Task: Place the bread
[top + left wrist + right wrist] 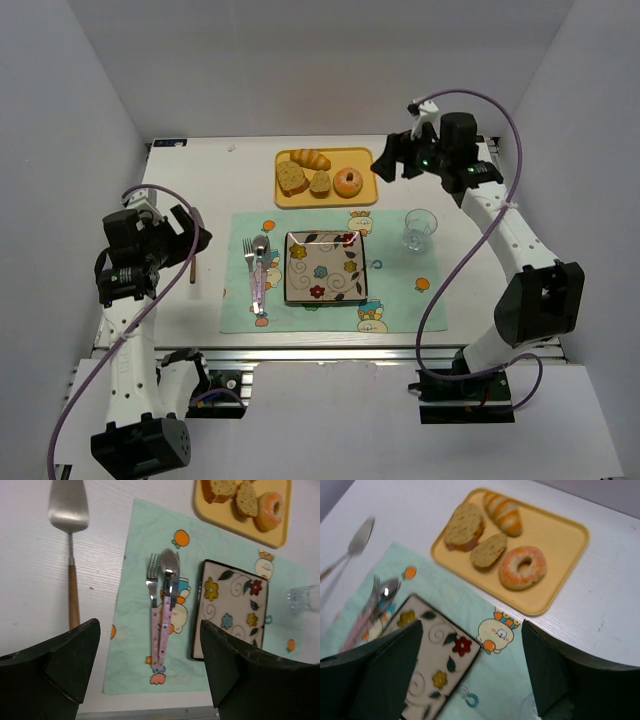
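White desk (190,185) boxed in by pale walls. Nearest, at left: left fingers (188,235) spread wide, gripping nothing, raised close to one wooden-handled spatula (69,510). Centre, on one teal placemat (240,300): one fork (250,262) and one spoon (261,248) side by side, just left of one square flowered plate (325,267). Farther right, on the placemat's back right corner: one clear glass (420,230). Beyond, one yellow tray (325,203) carrying four items: one larger slice (292,178), bread (320,182) just beside it at tray centre, one croissant (311,158) behind both, one doughnut (348,182) at right. Farthest: right fingers (390,160), likewise wide and empty, raised off the tray's right end.
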Robot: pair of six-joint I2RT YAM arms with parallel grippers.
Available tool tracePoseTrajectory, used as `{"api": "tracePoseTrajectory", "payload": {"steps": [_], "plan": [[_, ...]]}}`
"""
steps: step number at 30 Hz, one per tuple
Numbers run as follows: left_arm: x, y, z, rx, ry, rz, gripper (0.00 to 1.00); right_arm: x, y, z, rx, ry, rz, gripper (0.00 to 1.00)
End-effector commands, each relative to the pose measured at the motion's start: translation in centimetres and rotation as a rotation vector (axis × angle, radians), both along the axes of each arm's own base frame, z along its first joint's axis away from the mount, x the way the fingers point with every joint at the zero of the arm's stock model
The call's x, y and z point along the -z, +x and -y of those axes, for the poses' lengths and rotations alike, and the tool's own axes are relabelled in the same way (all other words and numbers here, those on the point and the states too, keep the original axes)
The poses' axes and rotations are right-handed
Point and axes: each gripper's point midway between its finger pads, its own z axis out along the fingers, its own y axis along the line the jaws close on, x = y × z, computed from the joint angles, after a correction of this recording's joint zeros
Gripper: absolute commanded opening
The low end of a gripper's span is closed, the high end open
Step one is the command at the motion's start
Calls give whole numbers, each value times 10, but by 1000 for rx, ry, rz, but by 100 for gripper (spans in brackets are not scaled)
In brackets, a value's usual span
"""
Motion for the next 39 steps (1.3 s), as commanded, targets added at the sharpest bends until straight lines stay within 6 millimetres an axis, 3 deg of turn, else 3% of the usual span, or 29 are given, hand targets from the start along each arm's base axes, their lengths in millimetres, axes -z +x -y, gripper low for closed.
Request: {"api": "tracePoseTrajectory", "payload": {"steps": [1,2,4,5,7,8,10,11,13,14,15,16,18,20,27,31,39], "plan": [[-14,8,-19,-33,105,40,88,-10,-50,-7,-399,35,156,80],[-11,9,-26,-53,141,33,83,-11,-57,4,-467,37,198,53],[-10,11,-35,-82,183,34,61,-7,-74,0,-557,68,183,12],[-4,10,-40,-96,205,21,34,-4,-76,-1,-583,53,199,0],[4,9,-57,-168,259,-8,11,4,-80,-3,-599,58,166,0],[9,8,-61,-176,281,-23,9,8,-82,-5,-603,59,142,8],[24,8,-68,-192,307,-62,12,15,-86,-6,-616,56,120,37],[27,8,-68,-189,311,-70,18,19,-90,-7,-619,56,95,49],[42,10,-77,-204,341,-120,58,25,-94,-8,-624,47,87,56],[42,10,-77,-204,341,-120,58,28,-95,-7,-624,48,81,56],[45,13,-76,-191,337,-127,74,29,-97,-8,-624,48,80,58],[48,14,-76,-179,338,-138,79,31,-97,-7,-621,50,72,59],[62,20,-76,-162,332,-172,84,36,-100,-7,-620,56,60,61],[83,24,-77,-148,325,-234,84,37,-101,-7,-619,61,59,62],[118,47,-66,-49,281,-247,76,46,-103,-8,-625,80,43,65],[141,46,-64,-38,266,-264,74,49,-106,-10,-633,106,11,67],[164,43,-57,-22,250,-206,73,54,-107,-11,-634,116,-13,69]]}}
